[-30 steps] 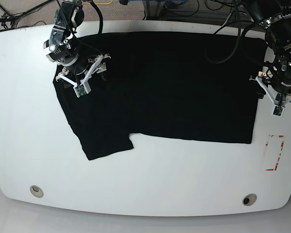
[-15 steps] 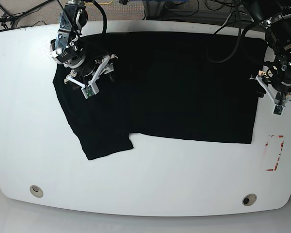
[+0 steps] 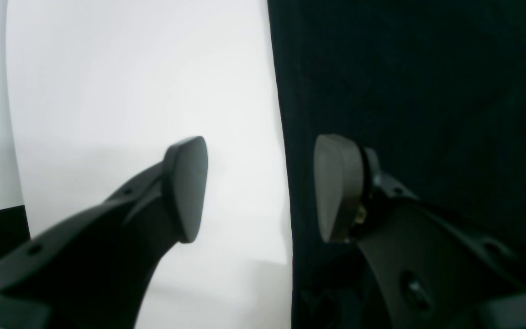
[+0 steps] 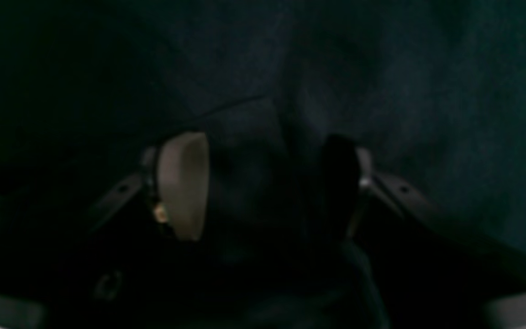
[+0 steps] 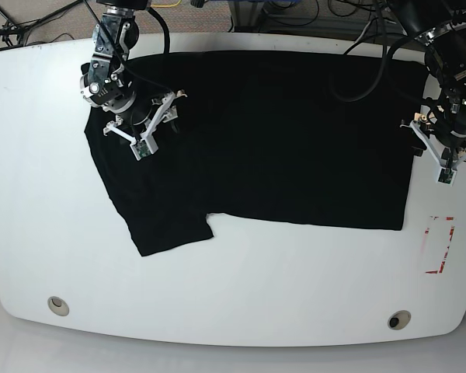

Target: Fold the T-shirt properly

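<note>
Slightly back toward the base view's left comes the black metal right gripper point(image 5: 157, 128), fingers parted like the black metal left gripper's point(image 5: 443, 146), over the black short-sleeved fabric T-shirt point(image 5: 279, 148) on the white table point(image 5: 241, 295)

And here's the white tabletop point(image 5: 241, 303), black T-shirt point(image 5: 272, 140) lying across it, one sleeve stretching out towards seven o'clock!

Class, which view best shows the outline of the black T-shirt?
The base view: it shows most of the T-shirt, including its lower edge and projecting flap, though the arms hide parts. The left wrist view shows one straight edge against the white table. The right wrist view shows mainly dark, creased cloth.
</note>
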